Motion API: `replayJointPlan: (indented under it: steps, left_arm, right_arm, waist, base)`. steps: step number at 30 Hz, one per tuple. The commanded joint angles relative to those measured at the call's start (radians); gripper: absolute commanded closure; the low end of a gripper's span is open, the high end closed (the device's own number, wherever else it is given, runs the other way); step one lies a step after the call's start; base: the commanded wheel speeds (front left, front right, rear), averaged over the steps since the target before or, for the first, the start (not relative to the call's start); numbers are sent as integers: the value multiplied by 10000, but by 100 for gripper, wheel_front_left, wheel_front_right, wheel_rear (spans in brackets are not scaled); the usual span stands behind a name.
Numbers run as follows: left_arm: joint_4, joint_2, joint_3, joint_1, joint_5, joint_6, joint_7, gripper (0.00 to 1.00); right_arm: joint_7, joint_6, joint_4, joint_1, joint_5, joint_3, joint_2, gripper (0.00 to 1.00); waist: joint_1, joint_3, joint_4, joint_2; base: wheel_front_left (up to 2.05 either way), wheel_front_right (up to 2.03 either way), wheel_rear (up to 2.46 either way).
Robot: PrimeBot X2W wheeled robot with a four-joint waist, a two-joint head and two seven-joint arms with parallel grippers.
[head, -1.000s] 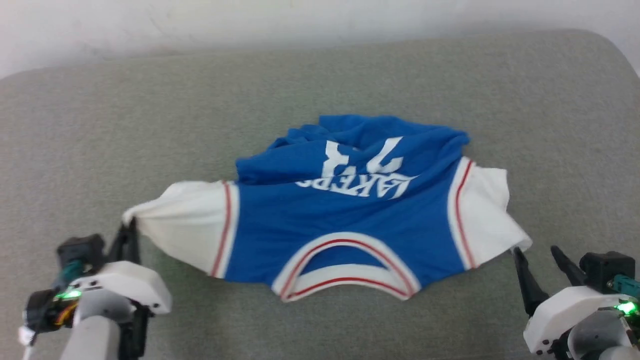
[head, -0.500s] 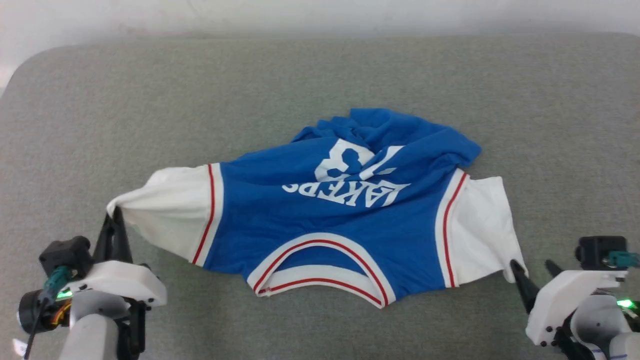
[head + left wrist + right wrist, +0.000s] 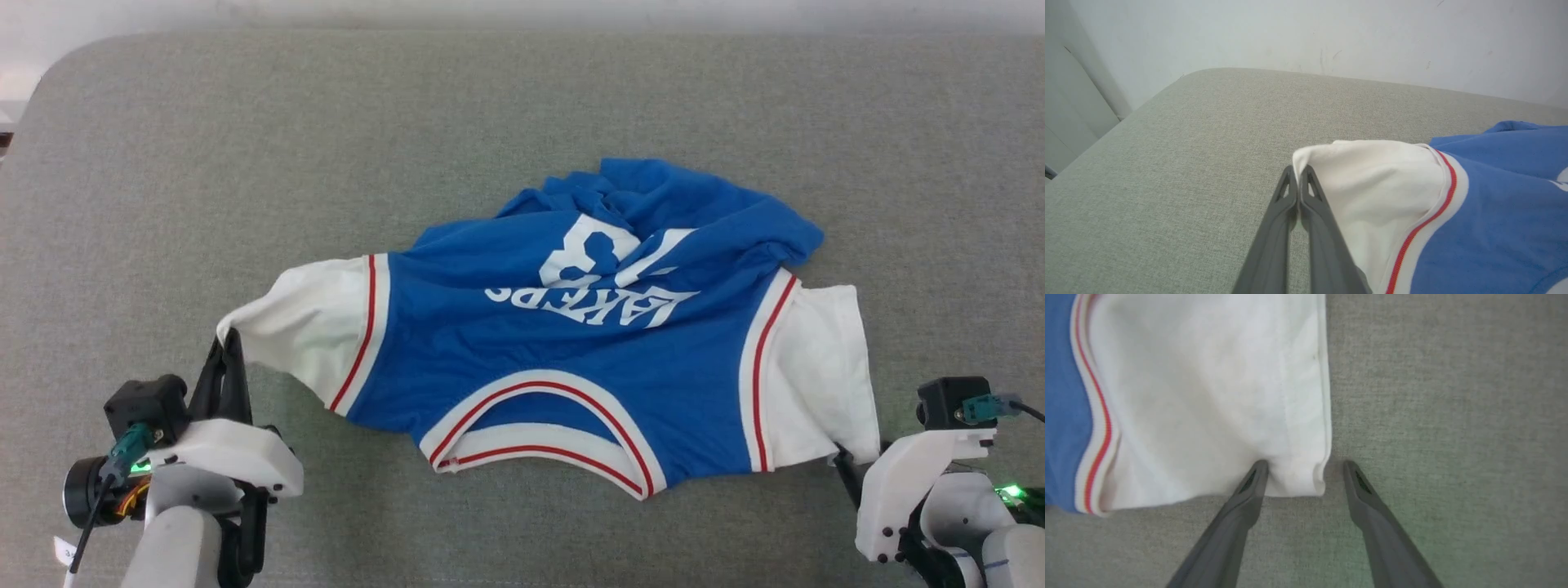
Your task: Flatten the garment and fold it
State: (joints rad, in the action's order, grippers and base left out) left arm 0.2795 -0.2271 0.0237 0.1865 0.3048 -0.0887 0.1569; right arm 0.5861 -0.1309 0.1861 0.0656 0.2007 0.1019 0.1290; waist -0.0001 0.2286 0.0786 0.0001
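Note:
The garment [image 3: 571, 343] lies on the grey padded surface [image 3: 245, 163], front up with the collar [image 3: 539, 433] nearest me. Its far blue part is bunched over the white number. My left gripper [image 3: 229, 341] is shut on the tip of the left white sleeve [image 3: 306, 327] and holds it slightly raised. In the left wrist view that gripper [image 3: 1298, 173] pinches the sleeve's edge [image 3: 1372, 179]. My right gripper [image 3: 1304, 463] is open, its fingers astride the near corner of the right white sleeve [image 3: 1208, 396] and resting on the surface. In the head view, its pale housing [image 3: 906, 482] covers most of it.
The grey surface has rounded far corners, with a pale wall [image 3: 1331, 32] behind it. Its left edge [image 3: 16, 147] drops off near the far left corner. Bare surface surrounds the garment on every side.
The head camera has shifted. My left gripper keeps its hold on the left sleeve. The right gripper has closed in on the right sleeve's corner. More of the white number shows now.

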Motion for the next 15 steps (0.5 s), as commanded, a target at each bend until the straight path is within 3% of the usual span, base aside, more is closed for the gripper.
replayJointPlan:
  steps: [1, 11, 15]
  left_arm:
    - [-57, -40, 29, 121, -85, 80, -61, 100]
    - [-642, -188, 57, -387, 249, 333, -318, 100]
    - [-1323, -184, 26, -570, 865, 789, -711, 100]
  right_arm:
    - [191, 2, 583, -125, 122, -368, -183, 100]
    - [-1655, 2, -340, 246, 513, 198, 521, 100]
    - [-1982, 2, -1104, 484, 792, 457, 1169, 100]
  waist:
    - [1, 16, 17, -1]
    - [1, -849, -335, -1]
    - [1, -1363, -516, -1]
  base:
    - [0, 0, 0]
    - [0, 0, 0]
    - [0, 0, 0]
